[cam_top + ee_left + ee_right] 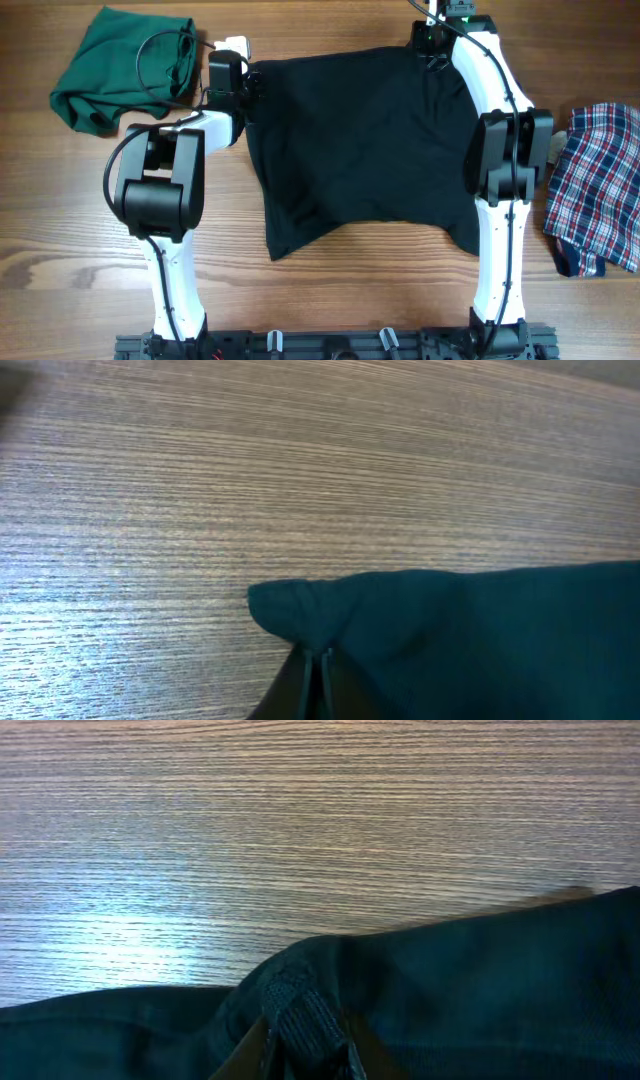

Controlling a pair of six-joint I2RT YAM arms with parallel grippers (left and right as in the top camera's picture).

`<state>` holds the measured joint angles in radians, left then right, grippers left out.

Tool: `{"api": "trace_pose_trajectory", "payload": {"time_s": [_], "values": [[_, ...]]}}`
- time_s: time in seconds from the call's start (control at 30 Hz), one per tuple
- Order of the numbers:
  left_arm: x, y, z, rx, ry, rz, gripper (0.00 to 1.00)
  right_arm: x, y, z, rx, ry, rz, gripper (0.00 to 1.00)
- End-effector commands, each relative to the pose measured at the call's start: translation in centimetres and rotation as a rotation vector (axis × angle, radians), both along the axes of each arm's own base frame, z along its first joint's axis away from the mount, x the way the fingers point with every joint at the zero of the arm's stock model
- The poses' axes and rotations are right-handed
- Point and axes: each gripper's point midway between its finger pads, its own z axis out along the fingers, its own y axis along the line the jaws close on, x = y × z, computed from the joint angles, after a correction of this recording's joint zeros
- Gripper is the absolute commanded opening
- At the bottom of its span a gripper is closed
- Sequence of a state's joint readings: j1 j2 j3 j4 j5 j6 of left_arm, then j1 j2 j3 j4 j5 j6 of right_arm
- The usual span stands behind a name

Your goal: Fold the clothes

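Black top (360,150), spread unfolded on bench (330,295), far corners nipped tight by left pincer (316,657) and right pincer (300,1025); flanking green garment (120,70), plaid garment (600,190) folded.

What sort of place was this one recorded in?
Probably a robotics test bench, not a home: a wood-grain table, a left arm and right arm mounted on a rail at its near edge, and a black top, green garment and plaid garment laid out.

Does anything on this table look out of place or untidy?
Nothing is damaged or spilled. The black top lies crooked, its near edge uneven. The green garment, far left, and the plaid garment, at the right edge, sit folded.
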<state>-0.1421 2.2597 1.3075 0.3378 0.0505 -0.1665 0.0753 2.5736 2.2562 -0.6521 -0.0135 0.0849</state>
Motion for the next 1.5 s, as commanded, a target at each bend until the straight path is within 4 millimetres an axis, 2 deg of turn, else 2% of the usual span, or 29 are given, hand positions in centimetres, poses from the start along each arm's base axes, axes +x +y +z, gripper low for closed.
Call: {"api": "trace_pose_trajectory", "payload": {"time_s": [0.0, 0.03, 0.07, 0.1, 0.13, 0.2, 0.3, 0.43, 0.57, 0.73, 0.9, 1.03, 1.3, 1.47], "values": [[0.5, 0.0, 0.1, -0.005, -0.019, -0.003, 0.22, 0.4, -0.5, 1.2, -0.017, -0.021, -0.019, 0.17], [0.5, -0.1, 0.1, -0.007, -0.02, -0.008, 0.27, 0.3, -0.5, 1.2, -0.017, -0.02, -0.019, 0.17], [0.4, -0.4, 0.1, -0.016, -0.019, -0.02, 0.28, 0.3, -0.5, 1.2, -0.017, -0.019, -0.019, 0.17], [0.2, -0.8, -0.1, -0.029, -0.007, -0.041, 0.14, 0.3, -0.5, 1.2, -0.017, -0.018, -0.019, 0.17], [0.1, -0.9, -0.2, -0.031, -0.001, -0.045, 0.04, 0.3, -0.5, 1.2, -0.018, -0.018, -0.02, 0.17], [0.0, -0.9, -0.3, -0.031, 0.006, -0.046, 0.04, 0.3, -0.5, 1.2, -0.017, -0.018, -0.02, 0.16], [0.0, -0.9, -0.3, -0.031, 0.006, -0.046, 0.04, 0.3, -0.5, 1.2, -0.017, -0.017, -0.02, 0.04], [0.0, -0.9, -0.3, -0.032, 0.006, -0.046, 0.04, 0.2, -0.5, 1.4, -0.017, -0.017, -0.02, 0.04], [0.2, -0.9, 0.9, -0.032, -0.011, -0.046, 0.04, 0.2, -0.5, 3.4, -0.015, -0.043, -0.02, 0.04], [0.4, -0.9, 3.4, -0.037, -0.045, -0.047, 0.04, -0.1, -0.6, 6.5, -0.015, -0.071, -0.018, 0.04], [-0.4, -0.8, 4.4, -0.032, -0.015, -0.046, 0.04, -0.7, -0.7, 7.7, -0.016, -0.069, -0.019, 0.04], [-0.5, -0.8, 5.9, -0.032, -0.026, -0.049, 0.04, -1.4, -1.0, 7.8, -0.024, -0.043, -0.026, 0.04], [-1.5, -0.7, 4.6, -0.024, 0.041, -0.048, 0.04, -2.5, -1.8, 7.4, -0.037, 0.007, -0.048, 0.04], [-2.2, -0.6, 5.5, -0.021, 0.063, -0.047, 0.04, -3.5, -2.9, 7.9, -0.042, 0.037, -0.106, 0.04]]}}
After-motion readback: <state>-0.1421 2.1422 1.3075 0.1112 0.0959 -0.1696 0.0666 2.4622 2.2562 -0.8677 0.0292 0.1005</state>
